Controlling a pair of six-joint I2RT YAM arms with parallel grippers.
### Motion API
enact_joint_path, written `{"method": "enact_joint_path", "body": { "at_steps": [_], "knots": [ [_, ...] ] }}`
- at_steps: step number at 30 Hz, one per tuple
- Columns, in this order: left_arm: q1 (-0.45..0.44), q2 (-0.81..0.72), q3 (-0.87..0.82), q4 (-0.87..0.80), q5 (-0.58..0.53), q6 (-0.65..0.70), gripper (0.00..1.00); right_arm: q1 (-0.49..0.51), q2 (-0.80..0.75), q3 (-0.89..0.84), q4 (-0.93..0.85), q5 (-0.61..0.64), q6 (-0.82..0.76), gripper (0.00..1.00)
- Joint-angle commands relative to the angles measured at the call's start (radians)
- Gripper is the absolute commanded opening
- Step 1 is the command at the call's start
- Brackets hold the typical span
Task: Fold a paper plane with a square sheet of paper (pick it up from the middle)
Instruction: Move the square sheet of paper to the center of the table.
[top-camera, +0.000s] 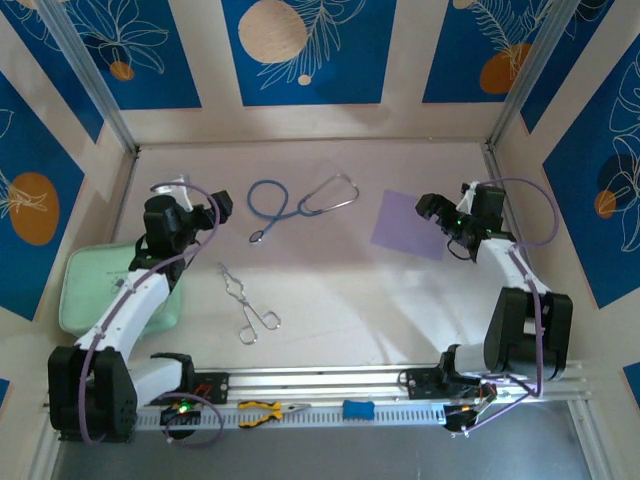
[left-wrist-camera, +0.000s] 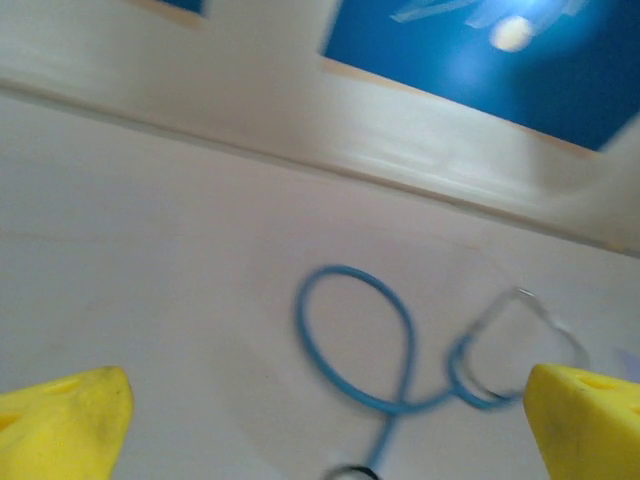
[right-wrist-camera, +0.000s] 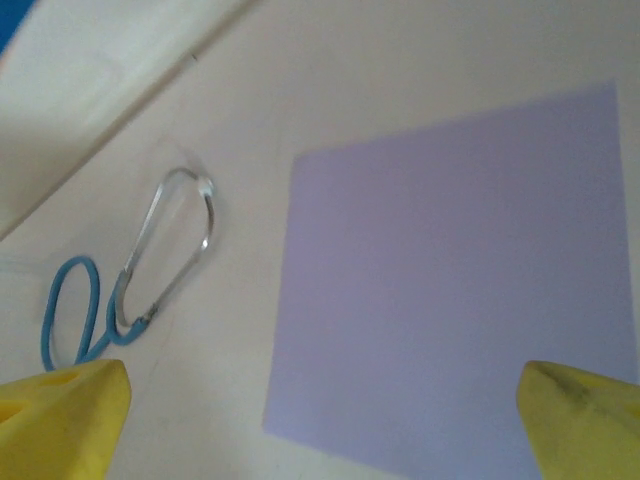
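Square sheet of paper (top-camera: 410, 225) is lying flat and unfolded toward the far right of the bench (top-camera: 340, 300), so no fold is yet made. Nearest, yellow-handled pliers (top-camera: 265, 410) are lying along the bench's near edge. A little farther in, a mint-green pouch (top-camera: 85, 290) is sitting against the left edge, and metal forceps (top-camera: 248, 305) are lying near the middle, well apart from the paper. Farther on, the left gripper (top-camera: 222, 208) is hovering with its fingers spread wide, facing the blue stethoscope (top-camera: 300, 205) rather than the sheet. The right gripper (top-camera: 435, 215) is hanging over the sheet's right edge, its yellow fingertips (right-wrist-camera: 70, 410) spread wide and pinching nothing. It is probably being lined up to come down on the sheet's middle, as the task asks.
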Motion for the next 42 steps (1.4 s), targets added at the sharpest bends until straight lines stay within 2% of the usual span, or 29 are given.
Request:
{"method": "enact_joint_path", "body": {
  "at_steps": [1,4,14,19,25,32,38,42],
  "knots": [
    [-0.010,0.043,0.006,-0.002,0.280,-0.171,1.00,-0.004,0.048,0.053,-0.126,-0.112,0.065,0.99],
    [-0.059,0.081,0.013,-0.007,0.309,-0.188,1.00,-0.003,0.097,0.081,-0.131,-0.116,0.078,0.99],
    [-0.300,0.116,-0.021,-0.041,0.237,-0.167,1.00,0.059,0.356,0.312,-0.293,-0.088,0.055,0.99],
    [-0.386,0.117,-0.041,-0.065,0.210,-0.168,1.00,0.118,0.471,0.433,-0.404,0.050,0.036,0.99],
    [-0.397,0.088,-0.059,-0.087,0.189,-0.173,1.00,0.156,0.531,0.480,-0.479,0.138,0.041,0.99],
    [-0.396,0.042,-0.048,-0.150,0.147,-0.137,1.00,0.187,0.530,0.478,-0.564,0.141,0.038,0.99],
    [-0.396,0.006,-0.046,-0.170,0.168,-0.097,1.00,0.238,0.426,0.359,-0.574,0.098,0.073,0.98],
    [-0.396,-0.004,-0.057,-0.180,0.143,-0.084,1.00,0.334,0.336,0.257,-0.554,0.102,0.130,0.98]
  ]
}}
